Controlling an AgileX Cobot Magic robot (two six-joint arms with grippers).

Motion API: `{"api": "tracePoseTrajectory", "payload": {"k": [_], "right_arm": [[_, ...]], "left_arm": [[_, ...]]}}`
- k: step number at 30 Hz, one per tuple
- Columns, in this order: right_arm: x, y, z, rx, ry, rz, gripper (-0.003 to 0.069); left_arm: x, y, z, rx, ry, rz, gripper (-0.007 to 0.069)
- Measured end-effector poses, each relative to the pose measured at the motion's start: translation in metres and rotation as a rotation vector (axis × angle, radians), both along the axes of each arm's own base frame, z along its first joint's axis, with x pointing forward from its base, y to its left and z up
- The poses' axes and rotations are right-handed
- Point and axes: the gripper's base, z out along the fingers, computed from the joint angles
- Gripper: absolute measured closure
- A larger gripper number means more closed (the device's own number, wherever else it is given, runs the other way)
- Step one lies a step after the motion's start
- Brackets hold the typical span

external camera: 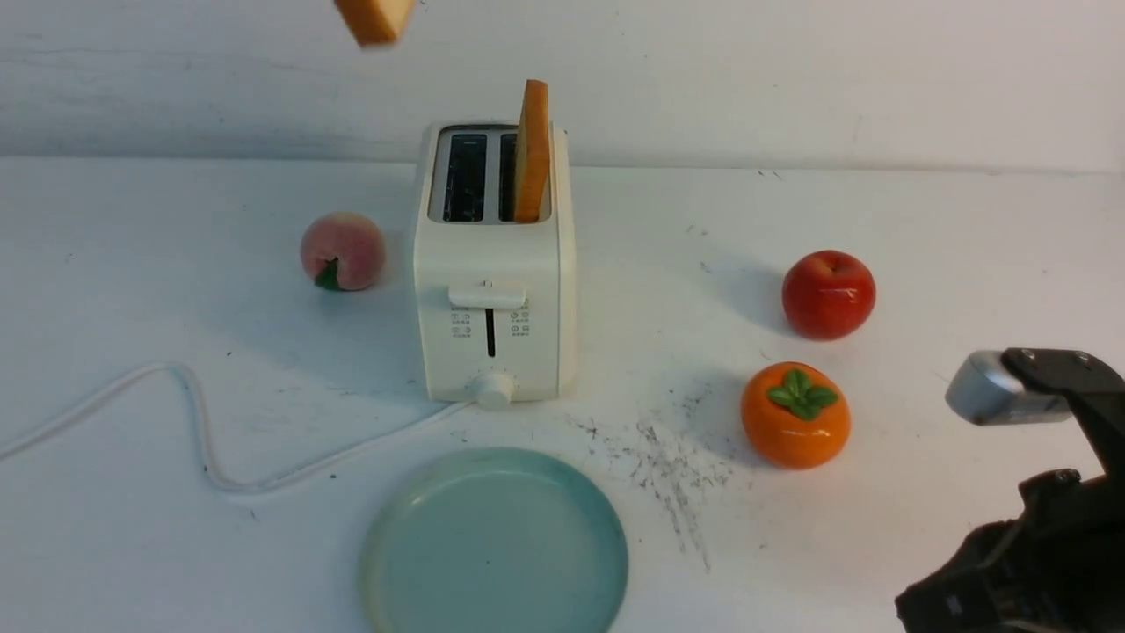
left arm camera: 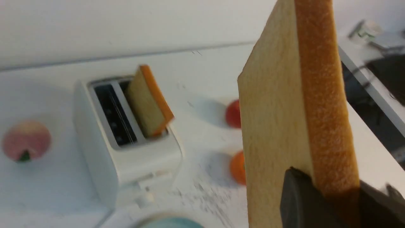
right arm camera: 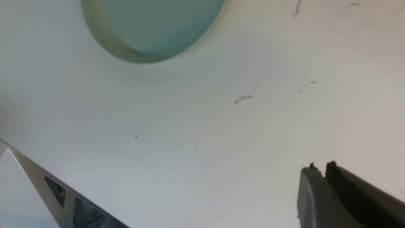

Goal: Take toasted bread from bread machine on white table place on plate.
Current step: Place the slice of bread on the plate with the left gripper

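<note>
The held slice of toast (external camera: 373, 19) is high above the white table (external camera: 132, 264), up and to the left of the toaster (external camera: 492, 290). The front view's top edge cuts off all but one corner of it, and the left arm is out of that view. In the left wrist view, the left gripper (left arm camera: 335, 198) pinches the slice across its crust edge between dark fingers (left arm camera: 297, 199); only their tips show, and the background is blurred. The second slice (external camera: 532, 149) stands upright in the toaster's right slot, its lower half hidden inside. The plate (external camera: 391, 536) lies on the table just in front of the toaster, its near rim cut off. The right gripper (right arm camera: 321, 167) hangs over the table near the plate, its fingers pressed together and gripping nothing. A peach (external camera: 343, 251) lies left of the toaster, and an apple (external camera: 828, 294) and an orange fruit (external camera: 795, 418) lie to its right.
</note>
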Motion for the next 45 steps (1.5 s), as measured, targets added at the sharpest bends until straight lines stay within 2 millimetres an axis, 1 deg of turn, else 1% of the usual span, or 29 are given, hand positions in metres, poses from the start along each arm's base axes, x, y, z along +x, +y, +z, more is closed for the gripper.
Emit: {"api": "tracePoseTrajectory", "payload": {"k": [1, 2, 3, 4, 5, 6, 7, 8, 9, 10, 12, 13, 14, 16, 17, 18, 19, 24, 29, 41, 44, 45], "right_arm": [[0.000, 0.000, 0.000, 0.000, 0.000, 0.000, 0.0601], [0.000, 0.000, 0.000, 0.000, 0.000, 0.000, 0.0599], [0.000, 0.000, 0.000, 0.001, 0.000, 0.000, 0.0598], [0.000, 0.000, 0.000, 0.001, 0.000, 0.000, 0.0596], [0.000, 0.000, 0.000, 0.003, 0.000, 0.000, 0.0596], [0.000, 0.000, 0.000, 0.003, 0.000, 0.000, 0.0596], [0.000, 0.000, 0.000, 0.004, 0.000, 0.000, 0.0594], [0.000, 0.000, 0.000, 0.005, 0.001, -0.001, 0.0594], [0.000, 0.000, 0.000, 0.006, 0.001, -0.001, 0.0591], [0.000, 0.000, 0.000, 0.006, 0.001, -0.001, 0.0589], [0.000, 0.000, 0.000, 0.006, 0.001, -0.001, 0.0588], [0.000, 0.000, 0.000, 0.006, 0.001, -0.001, 0.0588], [0.000, 0.000, 0.000, 0.006, 0.001, -0.001, 0.0588], [0.000, 0.000, 0.000, 0.006, 0.001, -0.001, 0.0588], [0.000, 0.000, 0.000, 0.006, 0.001, -0.001, 0.0588], [0.000, 0.000, 0.000, 0.006, 0.001, -0.001, 0.0588], [0.000, 0.000, 0.000, 0.006, 0.001, -0.001, 0.0588], [0.000, 0.000, 0.000, 0.006, 0.001, -0.001, 0.0588], [0.000, 0.000, 0.000, 0.006, 0.001, -0.001, 0.0585], [0.000, 0.000, 0.000, 0.006, 0.001, -0.001, 0.0577], [0.000, 0.000, 0.000, 0.006, 0.001, -0.001, 0.0574], [0.000, 0.000, 0.000, 0.006, 0.001, -0.001, 0.0575]], "left_arm": [[-0.006, 0.000, -0.013, 0.004, 0.044, -0.019, 0.0536], [-0.007, -0.001, -0.030, 0.012, 0.104, -0.036, 0.0536], [-0.007, -0.003, -0.051, 0.024, 0.173, -0.052, 0.0536], [-0.006, -0.005, -0.079, 0.037, 0.261, -0.068, 0.0536], [-0.003, -0.007, -0.099, 0.037, 0.319, -0.072, 0.0536], [-0.004, -0.007, -0.099, 0.038, 0.317, -0.073, 0.0536], [0.003, -0.010, -0.139, 0.029, 0.414, -0.065, 0.0536], [0.006, -0.012, -0.158, 0.021, 0.448, -0.052, 0.0536], [0.012, -0.013, -0.186, 0.012, 0.490, -0.028, 0.0536], [0.016, -0.014, -0.206, -0.001, 0.515, -0.003, 0.0536], [0.024, -0.015, -0.238, -0.031, 0.544, 0.049, 0.0536], [0.027, -0.016, -0.247, -0.036, 0.553, 0.063, 0.0536], [0.034, -0.017, -0.261, -0.058, 0.561, 0.092, 0.0536], [0.044, -0.021, -0.275, -0.083, 0.581, 0.116, 0.0536], [0.044, -0.021, -0.275, -0.083, 0.581, 0.116, 0.0536], [0.053, -0.025, -0.287, -0.103, 0.600, 0.124, 0.0536], [0.056, -0.026, -0.290, -0.119, 0.606, 0.127, 0.0536], [0.074, -0.037, -0.320, -0.172, 0.661, 0.108, 0.0536], [0.080, -0.041, -0.329, -0.206, 0.665, 0.090, 0.0536], [0.083, -0.040, -0.333, -0.166, 0.638, 0.084, 0.0536], [0.083, -0.040, -0.336, -0.164, 0.650, 0.090, 0.0514], [0.083, -0.040, -0.339, -0.157, 0.663, 0.095, 0.0481]]}}
